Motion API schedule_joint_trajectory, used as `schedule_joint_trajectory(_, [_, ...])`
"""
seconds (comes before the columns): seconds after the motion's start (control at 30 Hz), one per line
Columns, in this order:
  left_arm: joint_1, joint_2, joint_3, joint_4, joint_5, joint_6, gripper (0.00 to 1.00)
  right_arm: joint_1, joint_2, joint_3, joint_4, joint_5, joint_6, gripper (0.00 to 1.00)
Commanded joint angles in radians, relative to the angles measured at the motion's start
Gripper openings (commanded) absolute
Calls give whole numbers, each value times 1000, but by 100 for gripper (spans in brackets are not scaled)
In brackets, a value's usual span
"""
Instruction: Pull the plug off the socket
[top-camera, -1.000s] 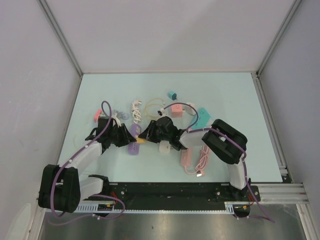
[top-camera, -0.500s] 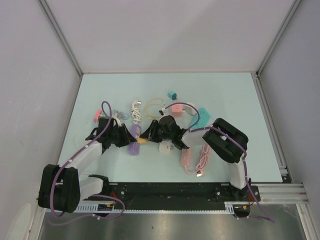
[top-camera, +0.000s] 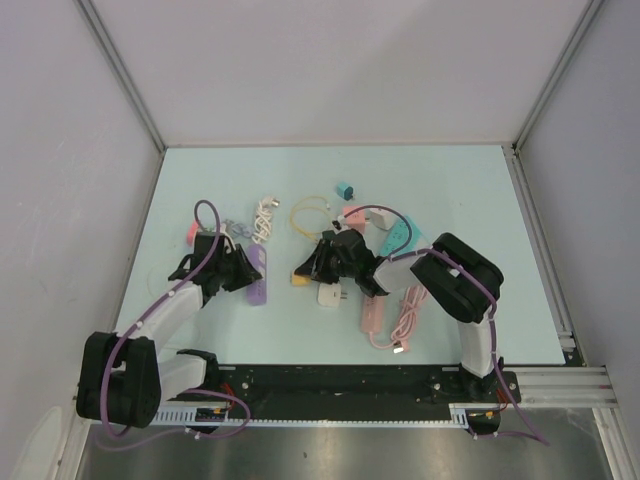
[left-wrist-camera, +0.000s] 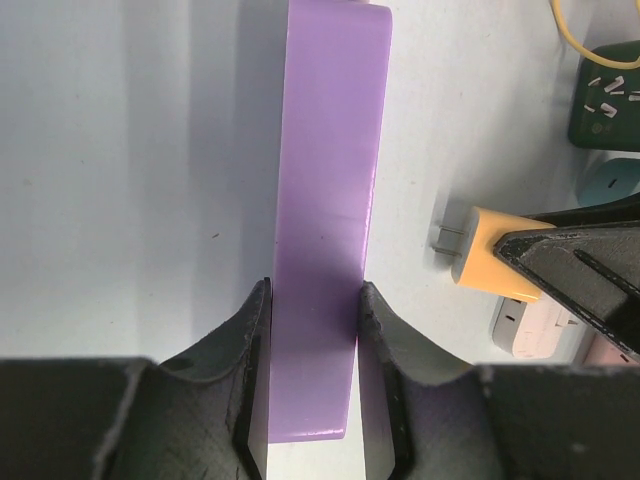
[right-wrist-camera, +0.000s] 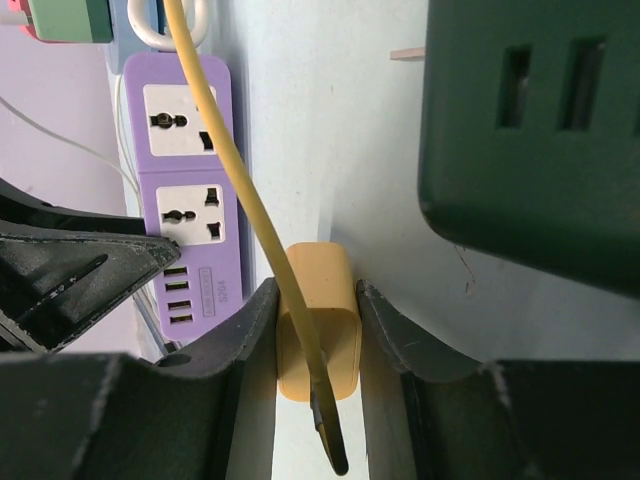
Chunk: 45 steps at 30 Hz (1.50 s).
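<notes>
**Yellow plug out of the purple strip, each held by one gripper**

The long purple plastic power strip (top-camera: 255, 278) lies flat on the pale blue-green counter (top-camera: 200, 180), left of centre. The left gripper (top-camera: 243, 270) is closed across its narrow width near one end. In the left wrist view both black fingers (left-wrist-camera: 252, 330) press against the strip's long sides.

The boxy yellow plastic plug (top-camera: 299, 281) sits just to the right of the strip, apart from it. In the left wrist view its two metal prongs (left-wrist-camera: 447, 240) are bare and point toward the strip's side, with counter showing between them. The right gripper (top-camera: 308, 272) is clamped on the plug. The right wrist view shows the plug's yellow body pinched between the two fingers (right-wrist-camera: 262, 320), and a separate yellow cable (right-wrist-camera: 235, 150) crosses in front of it.

A dark green socket block (right-wrist-camera: 530, 130) fills the upper right of the right wrist view. A small white adapter cube (top-camera: 328, 297) lies on the counter just in front of the right gripper. A coiled pink cable (top-camera: 403, 318) lies further to the right.
</notes>
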Motion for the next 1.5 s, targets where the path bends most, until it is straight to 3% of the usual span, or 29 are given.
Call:
schedule_joint_trajectory(0.0, [16, -21, 16, -26, -80, 4, 0, 5, -30, -11, -38, 31, -43, 17])
schedule_joint_trajectory(0.13, [14, -29, 11, 0, -29, 26, 0, 9, -67, -10, -89, 63, -67, 42])
schedule_joint_trajectory(0.33, [8, -10, 16, 48, 83, 39, 26, 19, -142, -11, -147, 103, -110, 65])
schedule_joint_trajectory(0.47, [8, -35, 9, 79, 146, 42, 56, 23, -186, -11, -166, 80, -132, 73])
schedule_joint_trajectory(0.53, [8, -74, 19, 60, 130, 69, 62, 33, -223, -10, -182, 83, -156, 80])
schedule_joint_trajectory(0.67, [8, -173, 51, 14, 43, 146, 77, 46, -289, -11, -233, 112, -193, 85])
schedule_joint_trajectory(0.77, [8, -254, 74, -14, -83, 180, 80, 66, -341, -11, -264, 129, -224, 99])
schedule_joint_trajectory(0.93, [9, -319, 133, 7, -257, 223, 81, 97, -433, -11, -298, 167, -247, 100])
schedule_joint_trajectory(1.07, [34, -224, 226, 4, -382, 273, 83, 115, -493, -11, -325, 179, -270, 100])
schedule_joint_trajectory(1.2, [95, -78, 356, -55, -381, 287, 82, 129, -533, -10, -374, 189, -308, 100])
schedule_joint_trajectory(1.47, [118, 157, 436, 6, -301, 362, 76, 152, -581, -11, -428, 198, -340, 100])
